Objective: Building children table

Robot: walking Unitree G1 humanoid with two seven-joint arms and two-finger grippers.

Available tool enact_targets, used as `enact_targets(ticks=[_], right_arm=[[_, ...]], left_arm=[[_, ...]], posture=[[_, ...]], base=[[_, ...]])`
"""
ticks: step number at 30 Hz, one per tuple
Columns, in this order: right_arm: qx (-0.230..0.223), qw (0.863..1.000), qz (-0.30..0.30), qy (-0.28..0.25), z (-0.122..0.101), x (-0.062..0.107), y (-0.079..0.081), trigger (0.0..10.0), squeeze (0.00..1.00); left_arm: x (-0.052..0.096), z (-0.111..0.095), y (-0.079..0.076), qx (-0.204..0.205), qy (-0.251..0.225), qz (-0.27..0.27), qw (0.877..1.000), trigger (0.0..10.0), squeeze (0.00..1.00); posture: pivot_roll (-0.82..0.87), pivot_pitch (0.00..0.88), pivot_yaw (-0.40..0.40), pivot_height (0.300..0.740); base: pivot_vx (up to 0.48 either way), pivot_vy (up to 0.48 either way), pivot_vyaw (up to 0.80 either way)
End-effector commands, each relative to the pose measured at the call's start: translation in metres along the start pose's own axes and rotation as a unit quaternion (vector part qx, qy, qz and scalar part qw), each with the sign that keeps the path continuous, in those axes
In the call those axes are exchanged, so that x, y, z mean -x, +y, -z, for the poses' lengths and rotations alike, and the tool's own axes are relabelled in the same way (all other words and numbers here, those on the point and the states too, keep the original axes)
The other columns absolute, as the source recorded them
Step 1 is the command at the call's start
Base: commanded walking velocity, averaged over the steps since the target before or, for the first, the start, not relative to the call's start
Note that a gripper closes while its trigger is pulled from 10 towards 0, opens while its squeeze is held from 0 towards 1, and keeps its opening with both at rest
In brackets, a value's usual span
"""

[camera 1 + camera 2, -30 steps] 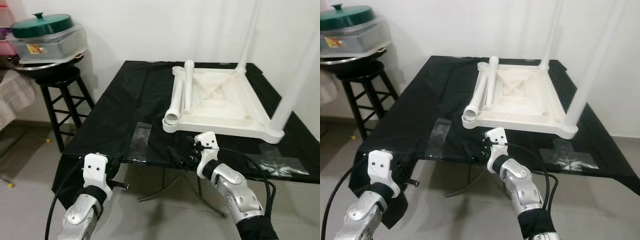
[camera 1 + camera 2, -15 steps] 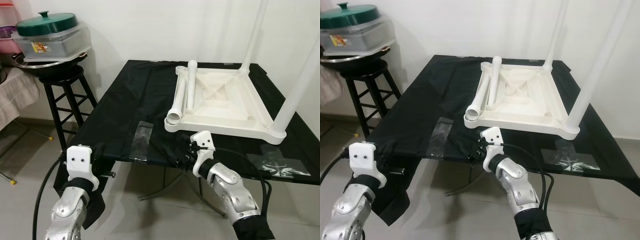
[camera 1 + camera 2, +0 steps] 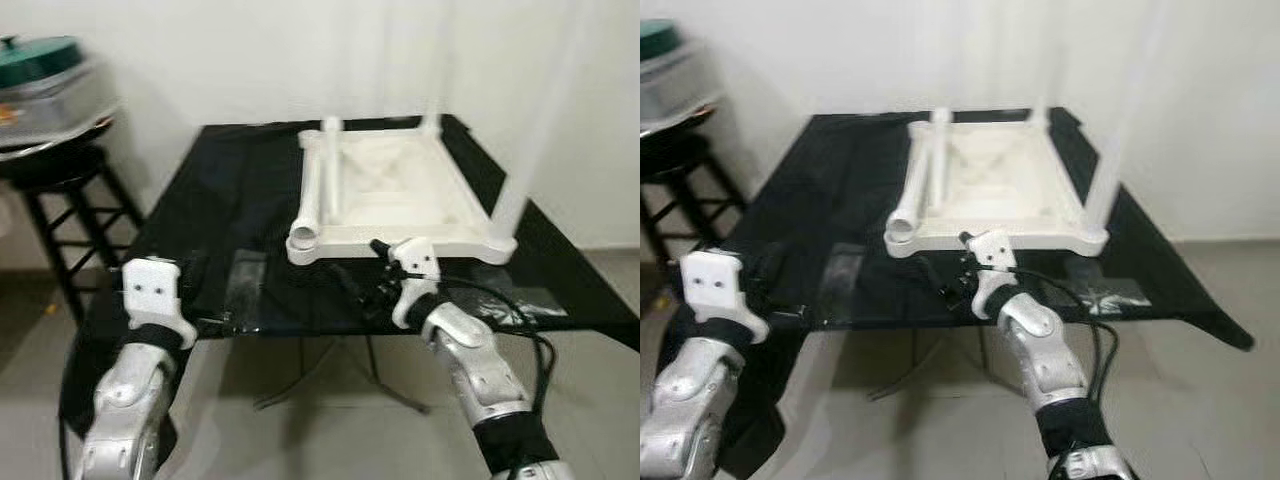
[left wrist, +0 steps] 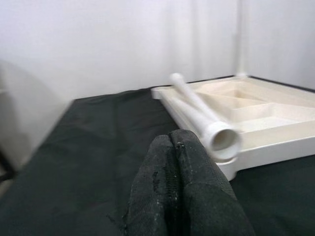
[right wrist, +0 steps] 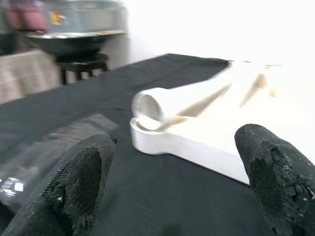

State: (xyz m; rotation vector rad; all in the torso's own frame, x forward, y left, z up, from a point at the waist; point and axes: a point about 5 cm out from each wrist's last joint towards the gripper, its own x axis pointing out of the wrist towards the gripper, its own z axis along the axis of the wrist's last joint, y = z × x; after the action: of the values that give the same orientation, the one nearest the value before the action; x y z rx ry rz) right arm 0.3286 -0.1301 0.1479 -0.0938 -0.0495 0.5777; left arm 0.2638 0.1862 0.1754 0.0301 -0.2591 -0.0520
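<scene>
Approach was what changed in that last second: my view had swung and closed in on the upturned white tabletop (image 3: 385, 195) on the black table (image 3: 220, 210), with my right gripper (image 5: 167, 182) spread wide just short of the loose leg (image 3: 308, 200) lying along its near-left edge. My left gripper (image 4: 179, 172) hung pinched closed and empty at the table's edge. Two legs (image 3: 525, 140) seemed already fitted, though blur hid detail, so this one looked next.

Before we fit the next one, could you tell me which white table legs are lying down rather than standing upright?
The two loose legs lying along the upturned tabletop's left side, one with its open end toward the robot; the others stand upright in the corners.
</scene>
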Motion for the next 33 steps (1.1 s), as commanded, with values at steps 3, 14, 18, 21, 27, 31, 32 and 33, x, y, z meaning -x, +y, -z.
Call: enact_targets(ticks=[3,14,18,21,27,31,32,33], right_arm=[[0.005,1.000,-0.016,0.001,0.004,-0.001,0.010,10.0,0.00],[-0.005,0.999,-0.016,0.030,0.022,0.003,0.014,10.0,0.00],[-0.002,0.999,-0.016,0.029,0.022,0.003,0.015,10.0,0.00],[0.000,1.000,-0.014,0.026,0.022,0.004,0.014,10.0,0.00],[0.001,1.000,-0.013,0.025,0.022,0.004,0.015,10.0,0.00],[0.000,1.000,-0.014,0.026,0.023,0.004,0.015,10.0,0.00],[0.000,1.000,-0.014,0.026,0.023,0.004,0.015,10.0,0.00],[0.000,1.000,-0.014,0.026,0.023,0.004,0.015,10.0,0.00]], left_arm=[[0.001,0.005,-0.001,0.008,0.011,0.002,1.000,10.0,0.00],[0.001,0.011,-0.008,-0.005,0.024,0.018,1.000,10.0,0.00],[0.001,0.012,-0.010,-0.011,0.025,0.022,0.999,10.0,0.00],[0.000,0.012,-0.011,-0.017,0.024,0.029,0.999,10.0,0.00],[-0.001,0.011,-0.011,-0.016,0.021,0.033,0.999,10.0,0.00],[0.000,0.008,-0.016,-0.010,0.009,0.057,0.998,10.0,1.00],[0.000,0.008,-0.016,-0.010,0.009,0.057,0.998,10.0,1.00],[0.000,0.008,-0.017,-0.012,0.009,0.060,0.998,10.0,1.00]], posture=[[-0.11,0.000,0.037,0.740],[-0.12,0.000,0.034,0.740],[-0.12,0.000,0.035,0.740],[-0.12,0.000,0.037,0.740],[-0.12,0.000,0.036,0.740],[-0.13,0.000,0.037,0.740],[-0.13,0.000,0.037,0.740],[-0.13,0.000,0.038,0.740]], base=[[0.000,0.000,-0.80],[0.000,0.000,-0.80],[0.000,0.000,-0.40],[0.000,0.000,0.00],[0.000,0.000,0.00],[0.000,0.000,0.00],[0.000,0.000,0.00],[0.000,0.000,0.00]])
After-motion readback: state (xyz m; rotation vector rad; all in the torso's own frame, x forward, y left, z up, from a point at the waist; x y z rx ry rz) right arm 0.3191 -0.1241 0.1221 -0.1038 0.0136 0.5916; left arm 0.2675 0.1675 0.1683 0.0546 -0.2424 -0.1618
